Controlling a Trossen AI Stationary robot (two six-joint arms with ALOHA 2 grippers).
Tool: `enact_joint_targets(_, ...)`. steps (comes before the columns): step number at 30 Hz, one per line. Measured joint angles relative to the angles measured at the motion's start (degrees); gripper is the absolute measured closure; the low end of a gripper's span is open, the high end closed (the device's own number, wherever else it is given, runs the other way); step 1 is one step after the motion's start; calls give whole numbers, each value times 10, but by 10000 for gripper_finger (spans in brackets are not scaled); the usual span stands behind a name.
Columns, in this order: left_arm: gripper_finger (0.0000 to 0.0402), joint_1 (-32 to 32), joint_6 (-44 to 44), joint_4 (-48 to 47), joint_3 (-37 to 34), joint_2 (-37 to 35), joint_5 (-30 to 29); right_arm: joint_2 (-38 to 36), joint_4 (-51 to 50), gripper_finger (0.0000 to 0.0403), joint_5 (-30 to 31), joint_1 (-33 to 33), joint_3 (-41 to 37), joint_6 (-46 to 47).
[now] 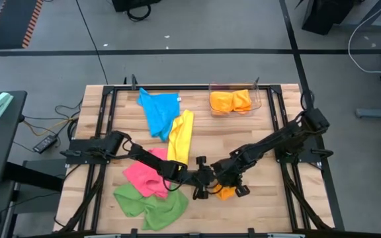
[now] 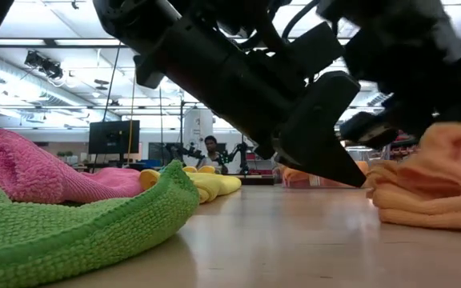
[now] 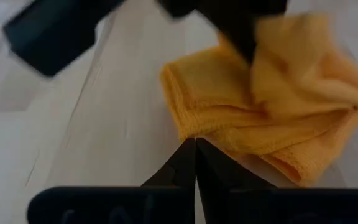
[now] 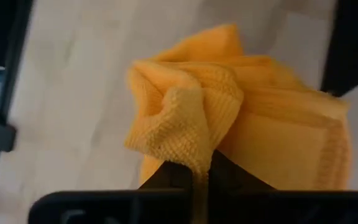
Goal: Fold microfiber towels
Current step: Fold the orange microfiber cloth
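On the near part of the wooden bench (image 1: 276, 198), a crumpled orange towel (image 1: 226, 193) lies in loose, ribbed folds with a stitched hem showing along one edge. The right gripper (image 4: 199, 171) is closed, pinching a bunched ridge of this orange towel between its fingertips. The left gripper (image 3: 196, 144) is also closed, its fingertips pressed together with nothing between them, its tip at the towel's near edge; whether it touches the cloth I cannot tell.

At the near left lies a rumpled green towel (image 1: 149, 206), and just beyond it, overlapping its edge, a pink towel (image 1: 146, 173). Farther back a yellow towel (image 1: 180, 135) stretches in a long strip, its far end meeting a spread blue towel (image 1: 159, 111). At the far right of the bench a clear plastic bin (image 1: 256, 99) holds orange cloth, folded (image 1: 231, 101); how many pieces I cannot tell.

Counted loose on the bench: one green, one pink, one yellow, one blue, one orange. No writing is legible on the towels or the bin. In the low view a person (image 2: 211, 149) sits far off in the room behind.
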Motion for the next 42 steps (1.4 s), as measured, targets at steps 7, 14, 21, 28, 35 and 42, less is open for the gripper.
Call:
enact_joint_targets(7, 387, -2, 6, 1, 0, 0, 5, -3, 3, 329, 6, -32, -1, 9)
enact_joint_targets(14, 389, -5, 28, 1, 0, 0, 5, -10, -14, 235, -12, -60, -1, 26)
enact_joint_targets(21, 373, -5, 33, 2, 0, 0, 5, -24, -37, 191, -31, -86, -1, 35)
enact_joint_targets(28, 392, -5, 37, 9, 0, 0, 6, -45, -51, 187, -35, -102, -1, 32)
enact_joint_targets(35, 378, -5, 36, 25, 0, 0, 39, -51, -53, 187, 9, -107, 0, 23)
enact_joint_targets(42, 382, -5, 44, 14, 0, 0, 40, -37, 12, 187, 61, -107, 0, 24)
